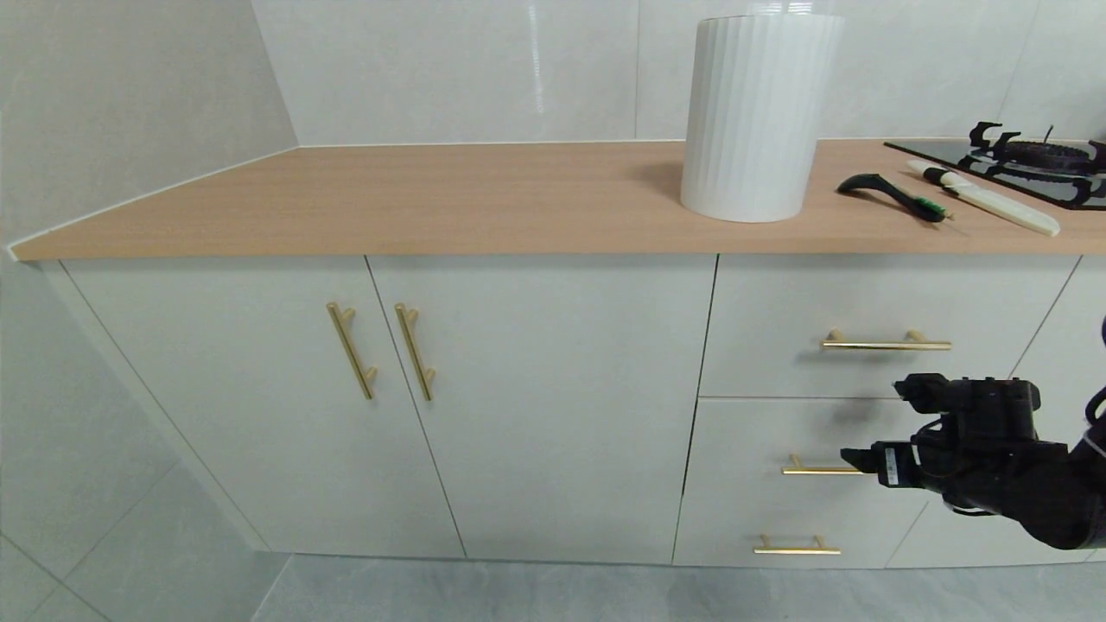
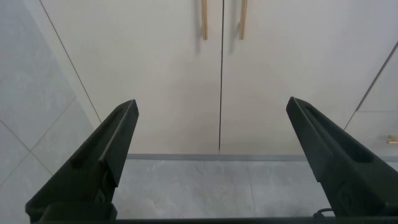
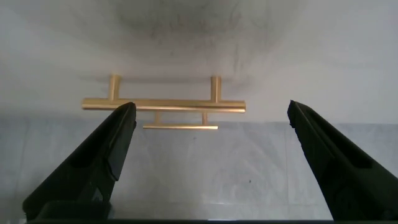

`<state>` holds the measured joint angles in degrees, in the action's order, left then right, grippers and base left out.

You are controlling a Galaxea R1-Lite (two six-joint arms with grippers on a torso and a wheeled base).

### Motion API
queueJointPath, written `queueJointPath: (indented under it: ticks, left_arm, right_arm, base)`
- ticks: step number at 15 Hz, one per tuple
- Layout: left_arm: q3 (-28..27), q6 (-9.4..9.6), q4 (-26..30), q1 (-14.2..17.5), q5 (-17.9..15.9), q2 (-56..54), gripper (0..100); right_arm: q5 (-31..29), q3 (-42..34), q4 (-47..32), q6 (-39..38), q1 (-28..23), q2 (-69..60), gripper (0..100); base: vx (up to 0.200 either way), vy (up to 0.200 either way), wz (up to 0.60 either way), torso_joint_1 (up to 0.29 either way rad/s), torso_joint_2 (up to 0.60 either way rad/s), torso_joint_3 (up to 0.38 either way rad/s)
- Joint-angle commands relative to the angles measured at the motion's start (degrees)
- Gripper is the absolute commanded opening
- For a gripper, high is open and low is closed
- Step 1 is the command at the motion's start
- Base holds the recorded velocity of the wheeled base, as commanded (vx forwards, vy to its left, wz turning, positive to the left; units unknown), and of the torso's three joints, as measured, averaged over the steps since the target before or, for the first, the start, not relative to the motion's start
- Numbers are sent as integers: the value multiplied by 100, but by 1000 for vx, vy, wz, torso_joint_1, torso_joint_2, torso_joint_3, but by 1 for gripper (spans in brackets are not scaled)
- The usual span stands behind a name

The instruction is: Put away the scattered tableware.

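The left hand [image 2: 211, 112] and the right hand [image 1: 877, 425] are held spread, the right just before the middle drawer handle [image 1: 816, 470]. Farther off, on the surface [image 1: 432, 199] beside a ribbed white canister [image 1: 752, 112], a black-handled utensil [image 1: 894, 197] and a white knife [image 1: 985, 197] are laid; both are judged light and stiff, best gripped across the handle.

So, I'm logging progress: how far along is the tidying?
Nothing looks put away: the black utensil and the white knife lie on the countertop. In hand: the open right gripper faces the middle drawer handle, not gripping it, drawer shut. To do: opening it and stowing both.
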<state>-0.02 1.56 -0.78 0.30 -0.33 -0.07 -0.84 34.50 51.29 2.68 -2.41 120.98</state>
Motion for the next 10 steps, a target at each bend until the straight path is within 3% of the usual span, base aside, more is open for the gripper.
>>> queueJointPath:
  ticks: [1,8,10]
  left_arm:
    - [2,2,-1,5,-2,7,100]
    - [2,2,-1,5,-2,7,100]
    - [2,2,-1,5,-2,7,100]
  right_arm:
    - [-4,171,31,22,13,400,100]
    - [-118,628,409,48,4,1121,100]
    - [-206,611,945,75,4,1376,100]
  base:
    - [0,0,0,0,0,0]
    - [0,0,0,0,0,0]
    - [0,0,0,0,0,0]
